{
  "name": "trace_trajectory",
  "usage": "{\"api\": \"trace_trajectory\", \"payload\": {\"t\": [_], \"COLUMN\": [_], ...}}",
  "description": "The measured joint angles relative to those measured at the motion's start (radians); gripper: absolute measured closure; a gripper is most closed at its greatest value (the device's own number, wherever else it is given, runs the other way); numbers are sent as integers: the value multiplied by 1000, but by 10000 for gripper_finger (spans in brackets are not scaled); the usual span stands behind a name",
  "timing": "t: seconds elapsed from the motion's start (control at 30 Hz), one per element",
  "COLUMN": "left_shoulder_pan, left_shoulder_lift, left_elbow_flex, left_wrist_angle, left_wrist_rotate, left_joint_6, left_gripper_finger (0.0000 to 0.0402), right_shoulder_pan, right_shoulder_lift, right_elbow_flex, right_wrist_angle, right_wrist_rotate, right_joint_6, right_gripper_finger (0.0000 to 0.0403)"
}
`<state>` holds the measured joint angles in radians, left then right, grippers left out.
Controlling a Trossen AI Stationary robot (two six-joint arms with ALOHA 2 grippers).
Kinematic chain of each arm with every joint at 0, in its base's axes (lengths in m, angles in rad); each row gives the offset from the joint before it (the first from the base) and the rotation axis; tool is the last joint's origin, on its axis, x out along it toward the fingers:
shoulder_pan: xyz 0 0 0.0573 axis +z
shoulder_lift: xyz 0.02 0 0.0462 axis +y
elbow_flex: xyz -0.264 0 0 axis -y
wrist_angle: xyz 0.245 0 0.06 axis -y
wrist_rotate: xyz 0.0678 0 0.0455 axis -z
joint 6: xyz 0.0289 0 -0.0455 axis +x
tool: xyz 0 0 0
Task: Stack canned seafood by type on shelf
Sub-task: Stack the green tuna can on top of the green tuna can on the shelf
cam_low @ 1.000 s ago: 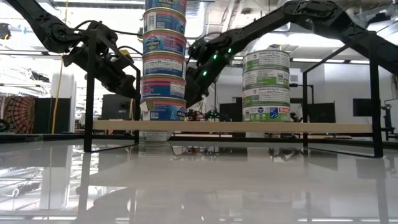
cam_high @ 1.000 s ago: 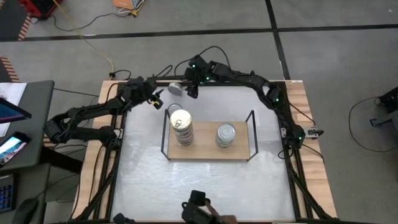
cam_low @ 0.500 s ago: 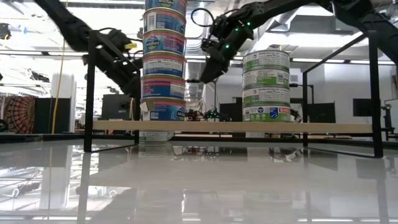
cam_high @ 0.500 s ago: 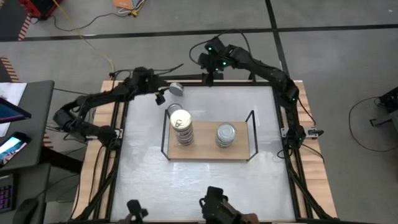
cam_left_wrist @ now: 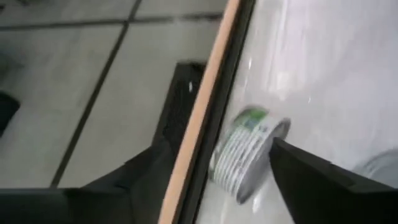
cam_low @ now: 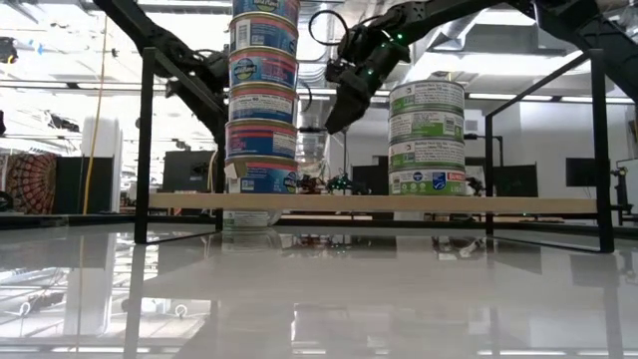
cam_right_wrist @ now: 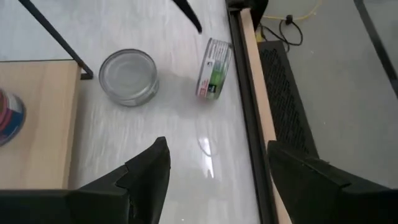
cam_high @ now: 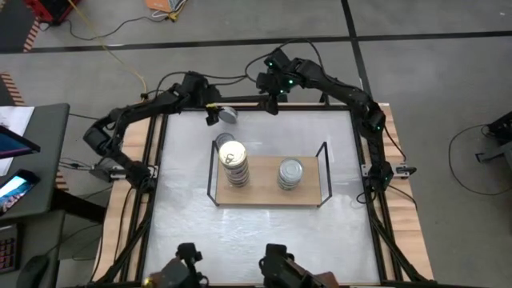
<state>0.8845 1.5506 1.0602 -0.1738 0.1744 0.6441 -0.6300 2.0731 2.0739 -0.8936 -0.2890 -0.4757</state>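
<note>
Standing on shelf point(cam_high: 268, 196): two stacks, at least six blue-label tins point(cam_low: 262, 100), four green-label tins point(cam_low: 427, 138), both grippers' fingers apart.

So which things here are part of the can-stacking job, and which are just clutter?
Part of the job:
- shelf
- blue-label stack on it
- green-label stack on it
- green-label tin on its edge by the table's far edge
- flat tin lying beside the shelf
- left gripper, open
- right gripper, open

Just lying about:
- yellow cable on the floor

The white table point(cam_high: 256, 224) carries the shelf point(cam_high: 268, 194) and two loose tins point(cam_high: 225, 116).
</note>
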Motion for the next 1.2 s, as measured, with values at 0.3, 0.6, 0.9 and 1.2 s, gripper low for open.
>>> {"api": "trace_trajectory", "payload": {"t": [0.3, 0.6, 0.9, 1.2], "left_shoulder_pan": [0, -11, -11, -10], "left_shoulder_lift": [144, 240, 326, 369], "left_elbow_flex": [205, 369, 400, 397], "left_wrist_angle": [-260, -423, -460, -462], "left_wrist_rotate": [30, 37, 52, 59], "left_joint_6": [164, 205, 251, 253], "left_gripper_finger": [102, 113, 114, 114], "right_shoulder_pan": [-26, -35, -35, -34], "right_shoulder_lift": [-21, -19, -19, -19], "right_elbow_flex": [0, 0, 0, 0], "right_wrist_angle": [-13, -19, -15, -21], "right_wrist_rotate": [-4, -138, -174, -234], "right_joint_6": [-30, -58, -95, -101], "right_gripper_finger": [113, 113, 113, 113]}}
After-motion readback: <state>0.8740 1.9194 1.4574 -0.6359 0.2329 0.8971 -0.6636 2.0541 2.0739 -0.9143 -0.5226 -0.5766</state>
